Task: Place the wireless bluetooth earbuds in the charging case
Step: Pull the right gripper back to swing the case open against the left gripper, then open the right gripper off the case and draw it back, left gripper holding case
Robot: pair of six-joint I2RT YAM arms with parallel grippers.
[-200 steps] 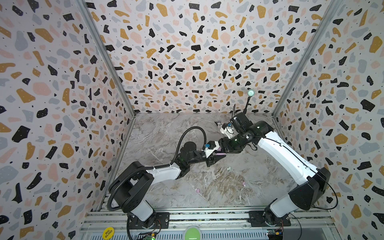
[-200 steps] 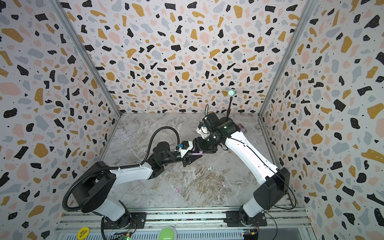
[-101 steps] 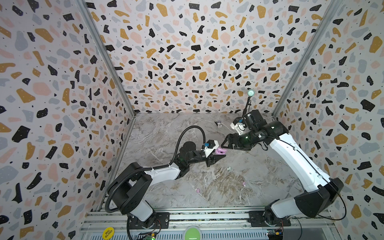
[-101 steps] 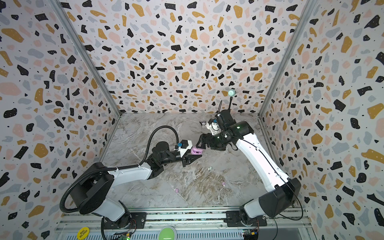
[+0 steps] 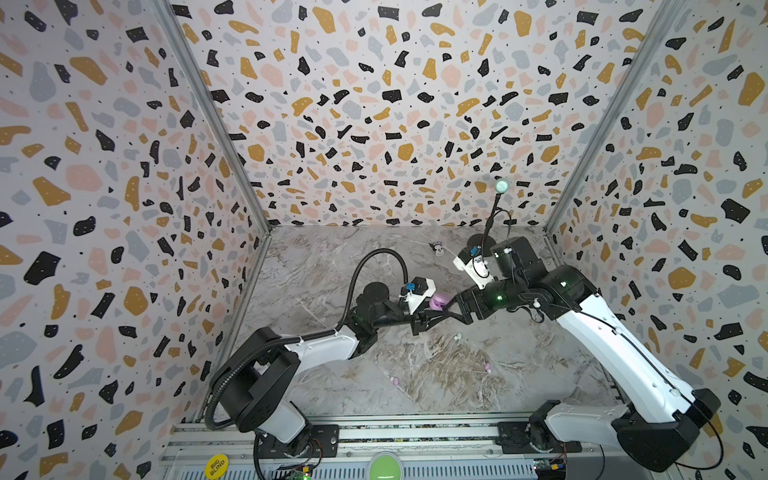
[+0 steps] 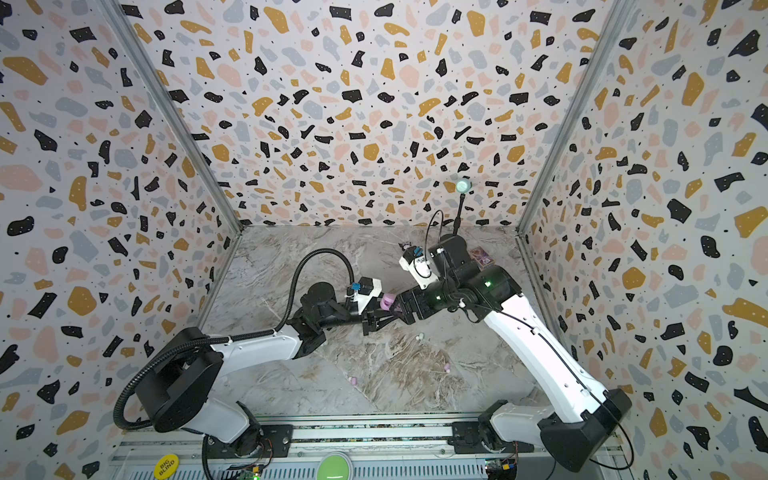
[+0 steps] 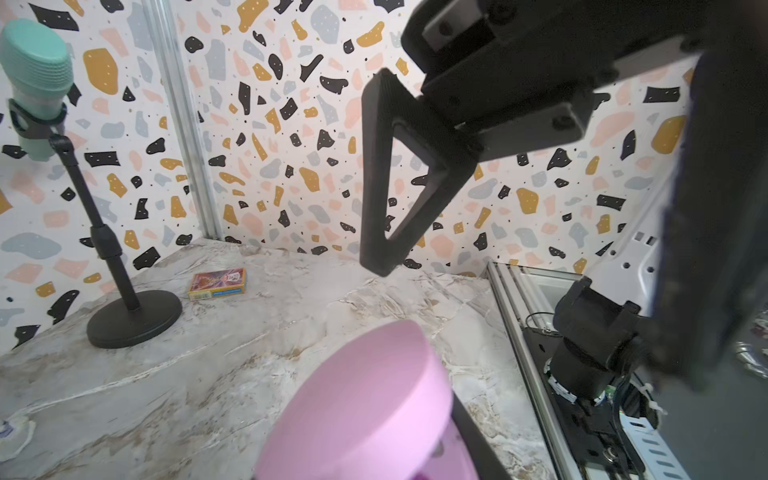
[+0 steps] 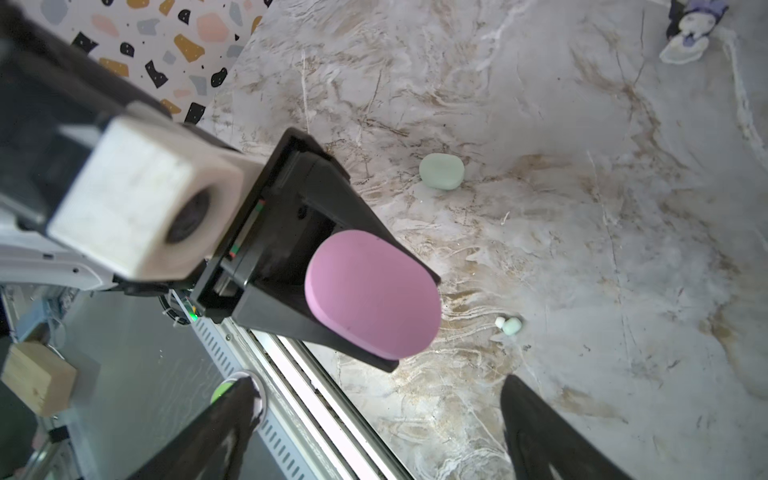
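Note:
My left gripper (image 5: 432,311) is shut on the pink charging case (image 5: 439,300), holding it above the middle of the table; it also shows in the other views (image 6: 387,302) (image 7: 365,403) (image 8: 372,295). My right gripper (image 5: 452,308) (image 8: 382,436) faces the case from the right, open and apart from it, with nothing between its fingers (image 7: 382,174). On the table lie a whitish-mint earbud (image 5: 458,337) (image 6: 420,336) (image 8: 509,325) and two pink earbuds (image 5: 487,367) (image 5: 395,380). A mint case (image 8: 441,171) rests shut on the table.
A microphone stand (image 5: 490,224) (image 7: 108,249) rises at the back right, with a small card box (image 6: 481,257) (image 7: 218,283) beside it. A small toy figure (image 5: 436,248) (image 8: 690,25) lies at the back. Patterned walls close three sides; a metal rail (image 5: 415,432) runs along the front.
My right gripper has opened wide and drawn back to the right, off the pink case. The left gripper still holds the case in about the same place.

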